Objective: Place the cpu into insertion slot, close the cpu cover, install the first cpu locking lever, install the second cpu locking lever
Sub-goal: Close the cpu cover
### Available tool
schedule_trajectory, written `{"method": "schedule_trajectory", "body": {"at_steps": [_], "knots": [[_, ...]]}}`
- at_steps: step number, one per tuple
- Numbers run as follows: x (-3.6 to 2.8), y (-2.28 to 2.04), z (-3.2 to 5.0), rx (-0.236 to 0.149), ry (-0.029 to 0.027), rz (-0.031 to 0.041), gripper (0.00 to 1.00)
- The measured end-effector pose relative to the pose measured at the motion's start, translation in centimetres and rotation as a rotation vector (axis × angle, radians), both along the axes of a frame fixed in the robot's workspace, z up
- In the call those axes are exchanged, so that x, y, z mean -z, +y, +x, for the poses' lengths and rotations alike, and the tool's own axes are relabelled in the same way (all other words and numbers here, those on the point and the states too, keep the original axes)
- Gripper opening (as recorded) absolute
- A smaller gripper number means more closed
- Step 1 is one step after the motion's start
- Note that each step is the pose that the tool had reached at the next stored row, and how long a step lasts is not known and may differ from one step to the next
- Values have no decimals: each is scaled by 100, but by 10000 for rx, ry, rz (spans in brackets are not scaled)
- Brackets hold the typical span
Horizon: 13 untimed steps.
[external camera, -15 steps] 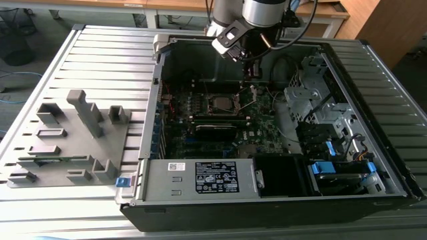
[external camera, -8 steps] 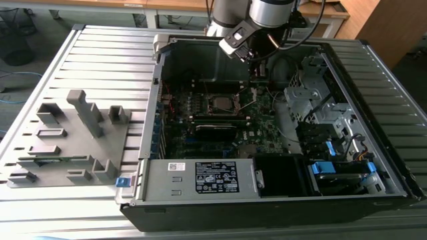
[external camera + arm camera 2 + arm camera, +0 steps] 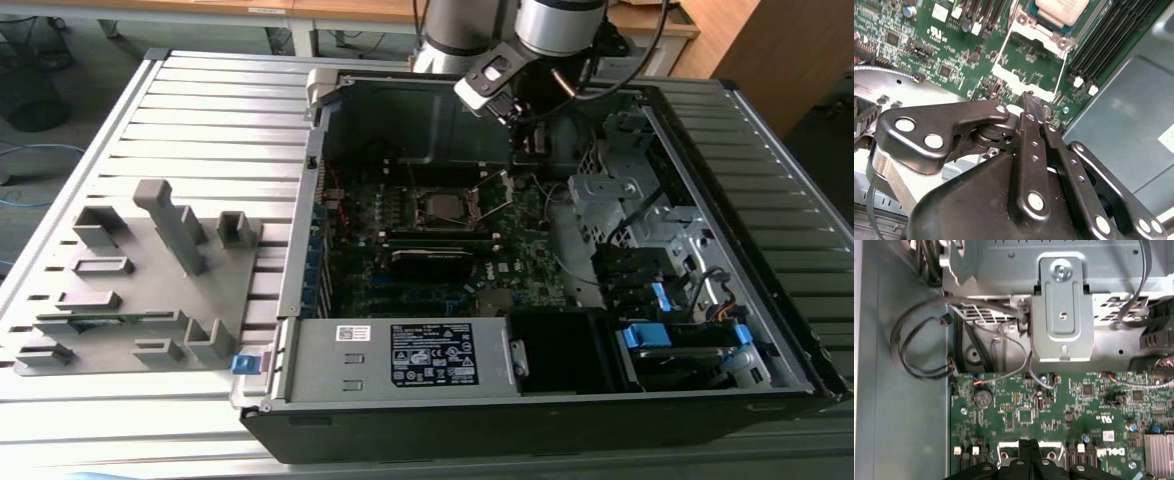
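Observation:
The cpu (image 3: 1061, 10) lies with its pale metal face up in the insertion slot (image 3: 447, 207) on the green board. The cpu cover (image 3: 1004, 65) is swung open. Its silvery frame stretches from the slot toward my gripper, and the board shows through its window. My gripper (image 3: 1035, 107) is shut, its black fingertips pressed together right at the cover's free edge; I cannot tell if they touch it. Nothing shows between the fingers. In the first wrist view the gripper (image 3: 1029, 444) sits in front of the cover's frame (image 3: 1004, 449). In the exterior view the gripper (image 3: 529, 150) hangs at the exterior view's right of the slot.
The open computer case (image 3: 307, 250) rests on a slatted table. A grey fixture block (image 3: 134, 280) stands at the exterior view's left. Black memory slots (image 3: 1104, 50) run beside the socket. Loose cables (image 3: 919, 345) and a metal bracket (image 3: 1061, 310) lie beyond the board.

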<state>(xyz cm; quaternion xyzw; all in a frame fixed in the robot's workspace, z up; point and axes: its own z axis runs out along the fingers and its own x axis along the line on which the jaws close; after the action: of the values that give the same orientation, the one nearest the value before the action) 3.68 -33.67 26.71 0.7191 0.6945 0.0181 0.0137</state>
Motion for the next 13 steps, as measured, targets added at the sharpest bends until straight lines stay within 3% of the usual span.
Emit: {"method": "schedule_trajectory", "body": {"at_steps": [8,13], "knots": [[0,5,136,-1,0,-1,11],[0,4,151,1,0,-2,11]]}}
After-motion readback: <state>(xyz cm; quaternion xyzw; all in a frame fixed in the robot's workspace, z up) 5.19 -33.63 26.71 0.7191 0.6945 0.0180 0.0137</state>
